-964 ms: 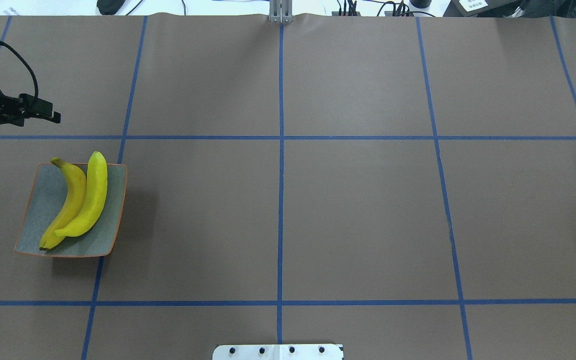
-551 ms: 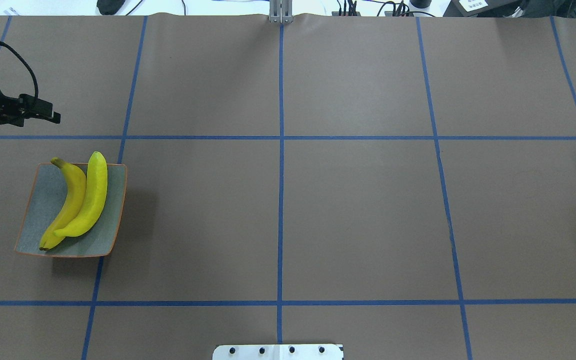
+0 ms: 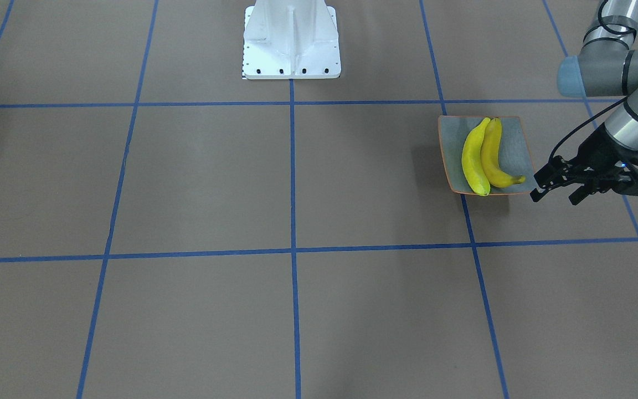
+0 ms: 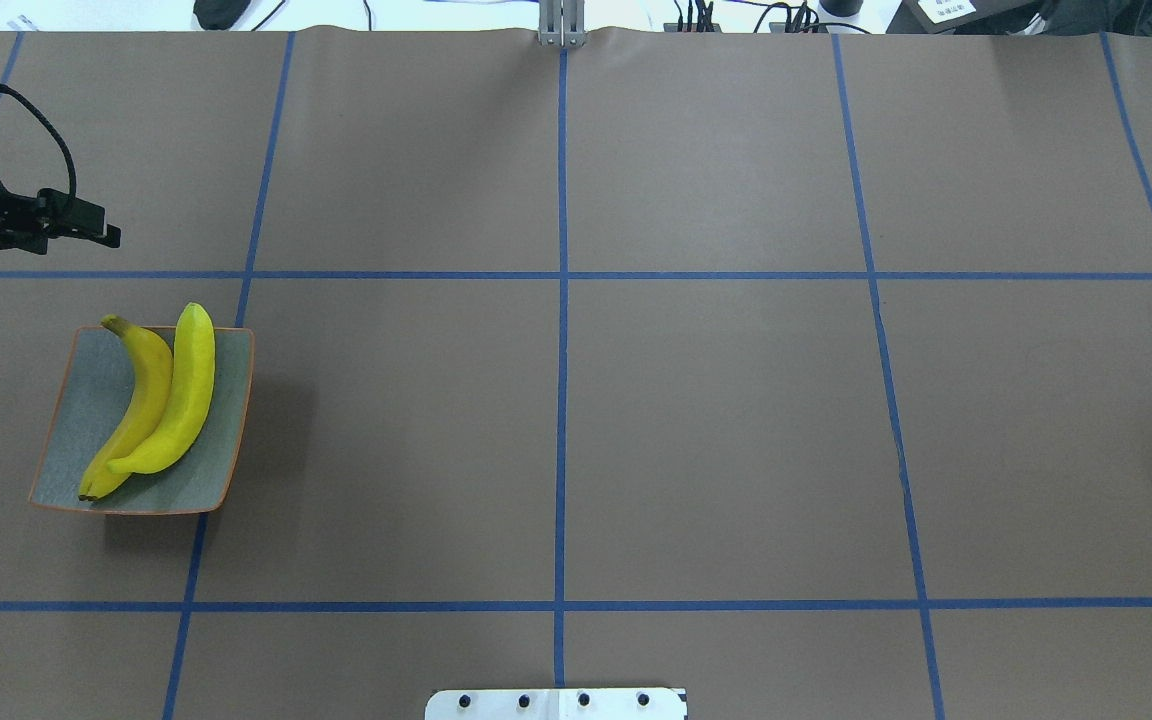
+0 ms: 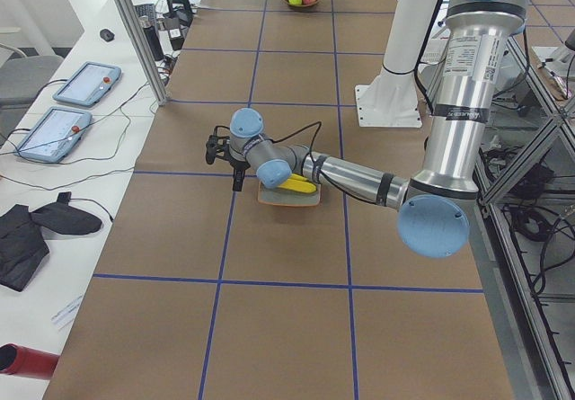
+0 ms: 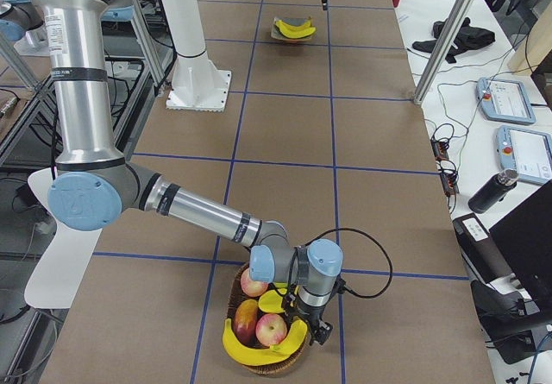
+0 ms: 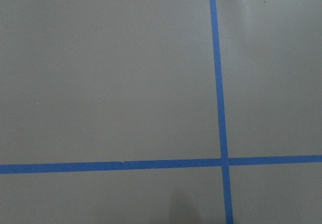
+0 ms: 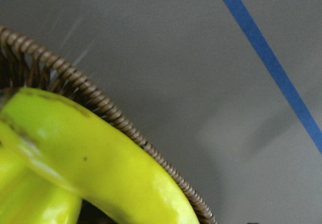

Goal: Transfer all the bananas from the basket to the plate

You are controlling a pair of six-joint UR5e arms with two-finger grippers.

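Note:
Two yellow bananas (image 4: 164, 400) lie side by side on the grey-green plate (image 4: 86, 410) with an orange rim, at the table's left; they also show in the front view (image 3: 482, 158). My left gripper (image 4: 101, 232) hangs open and empty beyond the plate, above bare table (image 3: 556, 197). Two more bananas (image 6: 259, 349) lie in the wicker basket (image 6: 297, 365) at the table's right end. My right gripper (image 6: 312, 324) is low at the basket's rim; I cannot tell its state. The right wrist view shows a banana (image 8: 100, 163) against the basket rim (image 8: 105, 108), with no fingers in sight.
The basket also holds red and green fruit (image 6: 269, 325). The white robot base (image 3: 291, 41) stands at the table's near middle. Blue tape lines (image 4: 561, 300) cross the brown table cover. Tablets and cables (image 5: 63, 112) lie off the far edge.
My left arm has not moved. The bananas and the plate have not moved.

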